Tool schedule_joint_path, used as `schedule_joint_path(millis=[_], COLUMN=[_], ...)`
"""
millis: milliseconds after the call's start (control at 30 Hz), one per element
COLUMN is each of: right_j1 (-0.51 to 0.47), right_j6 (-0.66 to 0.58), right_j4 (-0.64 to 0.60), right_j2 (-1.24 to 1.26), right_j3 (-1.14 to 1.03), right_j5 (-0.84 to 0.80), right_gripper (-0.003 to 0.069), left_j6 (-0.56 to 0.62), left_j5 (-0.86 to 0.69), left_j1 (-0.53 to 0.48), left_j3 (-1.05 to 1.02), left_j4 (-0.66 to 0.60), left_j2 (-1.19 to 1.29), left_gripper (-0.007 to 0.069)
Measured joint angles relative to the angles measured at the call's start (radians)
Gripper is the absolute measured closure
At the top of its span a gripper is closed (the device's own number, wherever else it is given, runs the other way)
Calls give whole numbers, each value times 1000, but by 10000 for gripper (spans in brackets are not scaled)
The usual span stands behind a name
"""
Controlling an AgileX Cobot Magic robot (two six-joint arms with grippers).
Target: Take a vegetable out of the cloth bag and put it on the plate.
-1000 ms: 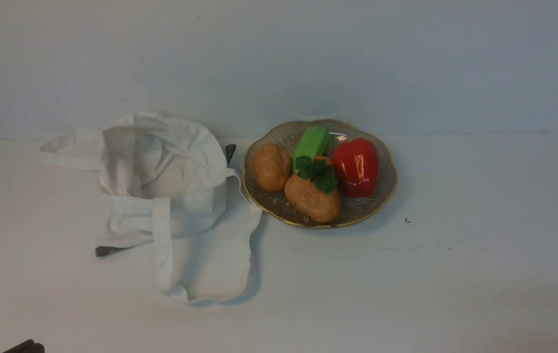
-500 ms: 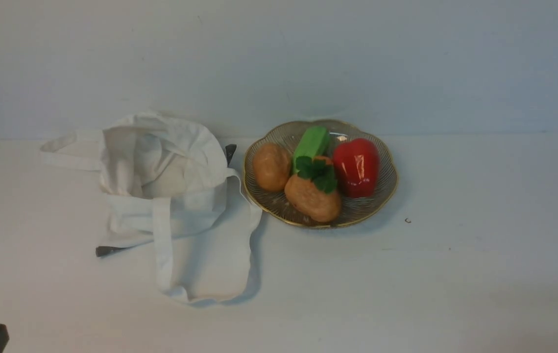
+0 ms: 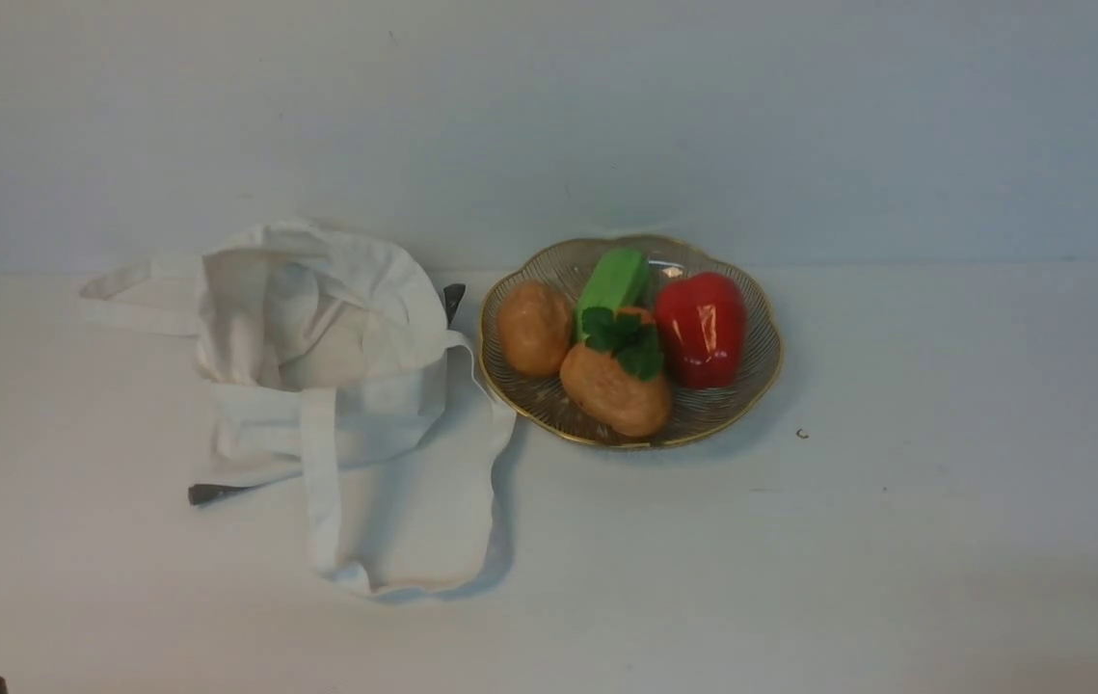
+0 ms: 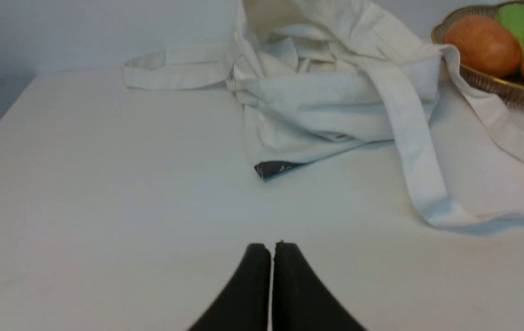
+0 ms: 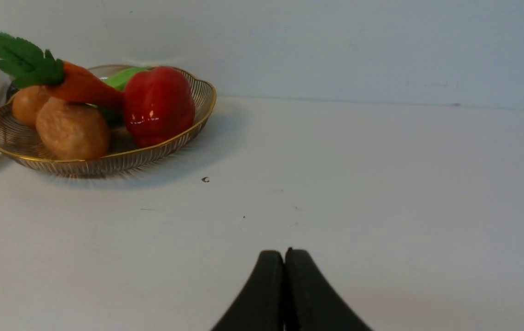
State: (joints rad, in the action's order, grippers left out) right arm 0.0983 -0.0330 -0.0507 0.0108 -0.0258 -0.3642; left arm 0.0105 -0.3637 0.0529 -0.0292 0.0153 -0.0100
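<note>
So on my end, the small orange toy carrot with the dark green leafy top (image 3: 628,333) is sitting in the round ribbed clear glass plate with the scalloped gold rim (image 3: 759,386), just right of centre in the front view, lying across the pile with its leaves toward the near side. Sharing the plate are two brown potato-looking lumps (image 3: 534,328), a light green blocky vegetable (image 3: 614,280) at the back and a glossy red bell pepper (image 3: 701,328) on the right. The soft white cloth tote bag (image 3: 317,337) is slumped on the white desk (image 3: 896,540) at centre-left, crumpled, one long strap looping toward the lower middle of the frame, its edge just beside the plate rim. A dark tag pokes out at the bag's lower left corner (image 4: 273,168). Left gripper (image 4: 271,250): the black fingers are pressed together with nothing between them, above bare desk, well short of the bag. Right gripper (image 5: 284,257): same deal, fingers pressed together and pinching nothing, over the open desk well apart from the plate.
</note>
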Motion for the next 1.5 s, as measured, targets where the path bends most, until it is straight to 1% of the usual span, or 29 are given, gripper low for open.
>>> schedule_joint_path(millis=[300, 1500], right_j1=[0, 0], right_j6=[0, 0], right_j4=[0, 0], right_j2=[0, 0], right_j3=[0, 0], right_j5=[0, 0], right_gripper=[673, 673], left_j6=[2, 3], left_j5=[-6, -7], left_j1=[0, 0], left_j3=[0, 0], left_j4=[25, 26], left_j2=[0, 0], left_gripper=[629, 629])
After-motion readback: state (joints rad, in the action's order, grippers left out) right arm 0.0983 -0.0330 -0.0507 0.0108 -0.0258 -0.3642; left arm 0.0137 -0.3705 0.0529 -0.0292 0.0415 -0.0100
